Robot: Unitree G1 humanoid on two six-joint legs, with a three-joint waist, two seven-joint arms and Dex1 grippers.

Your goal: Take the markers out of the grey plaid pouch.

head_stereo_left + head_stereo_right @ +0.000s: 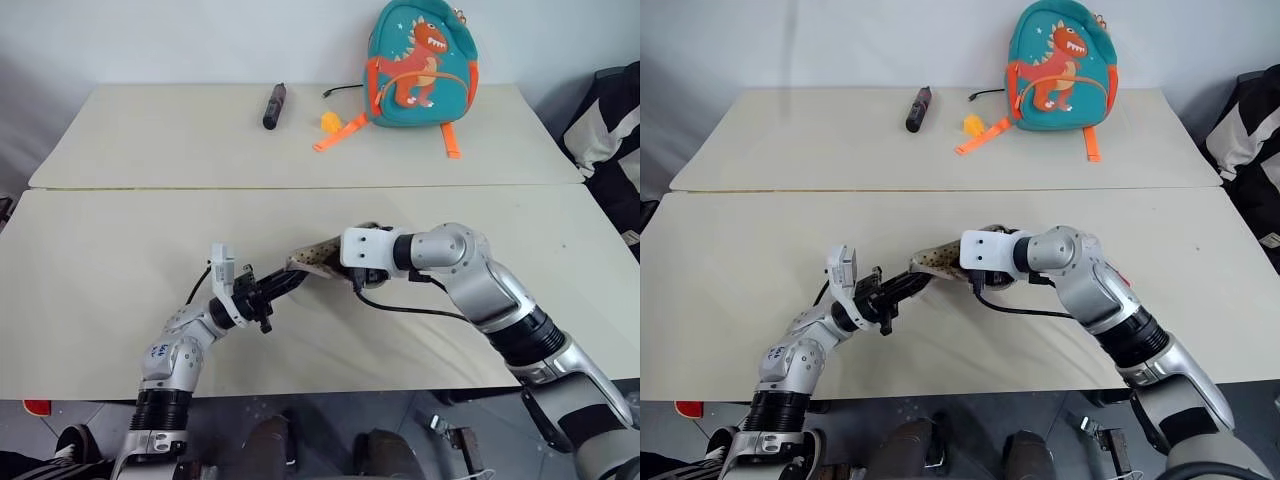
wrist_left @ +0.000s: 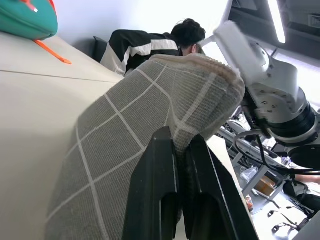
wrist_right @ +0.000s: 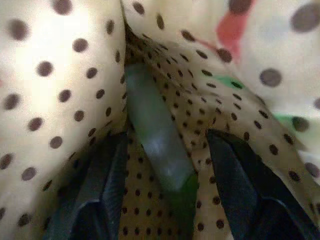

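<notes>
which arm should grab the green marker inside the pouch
Right. The right gripper is already inside the pouch, fingers open either side of the green marker; the left gripper is pinching the pouch.

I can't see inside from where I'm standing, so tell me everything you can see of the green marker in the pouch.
The green marker is a slim, smooth, plastic-looking stick. It lies lengthwise in the fold at the bottom of the grey plaid pouch, resting on its cream lining with dark polka dots. The right claw is inside the pouch, open, with one black finger on each side of the marker and not yet closed on it. Its far end disappears into the fold.
</notes>
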